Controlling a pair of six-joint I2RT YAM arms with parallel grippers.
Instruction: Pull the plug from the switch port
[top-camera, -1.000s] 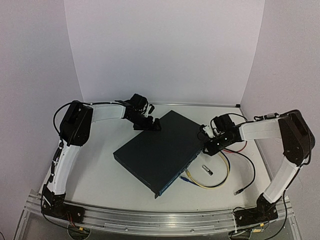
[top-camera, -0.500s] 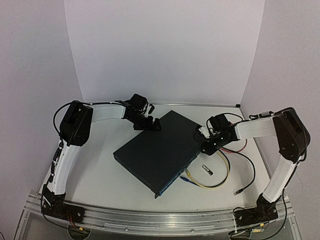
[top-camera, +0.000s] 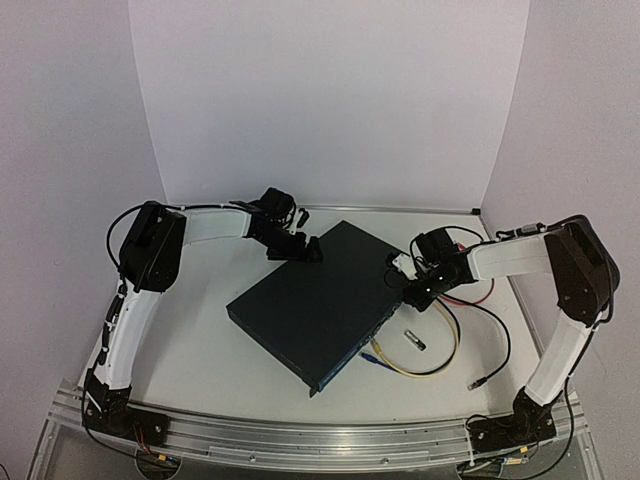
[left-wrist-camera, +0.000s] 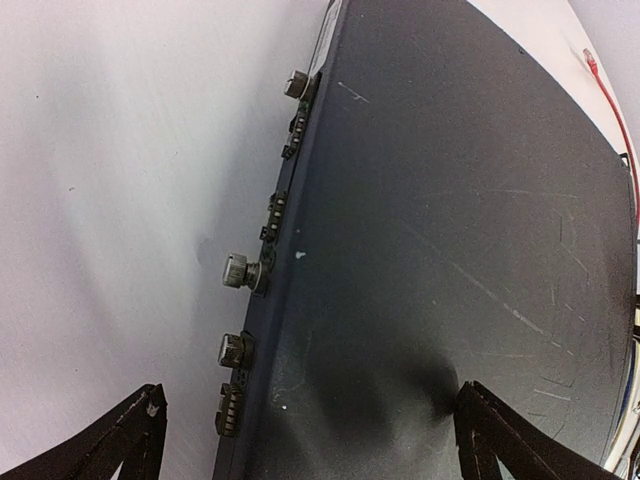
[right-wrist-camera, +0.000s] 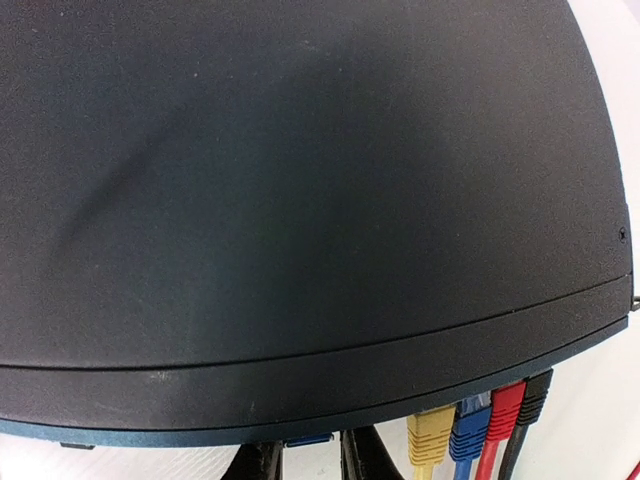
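Observation:
The switch (top-camera: 318, 302) lies slantwise mid-table, its socket face turned to the right front. My left gripper (top-camera: 296, 250) is at its far left corner. In the left wrist view (left-wrist-camera: 310, 445) it is open, fingers (left-wrist-camera: 130, 440) wide apart over the switch's top (left-wrist-camera: 450, 230) and screw-studded side. My right gripper (top-camera: 414, 291) is at the far end of the socket face. In the right wrist view (right-wrist-camera: 310, 462) its fingers (right-wrist-camera: 365, 462) stand close together on a small blue plug (right-wrist-camera: 310, 438) under the switch's edge (right-wrist-camera: 300, 400). Yellow (right-wrist-camera: 430, 440), blue, red (right-wrist-camera: 505, 405) and black plugs sit just to the right.
A yellow cable loop (top-camera: 445, 360), a red cable (top-camera: 482, 296) and a black cable ending in a loose plug (top-camera: 478, 383) lie right of the switch. A small grey part (top-camera: 414, 340) and a blue connector (top-camera: 372, 357) lie by the socket face. White walls stand behind and beside.

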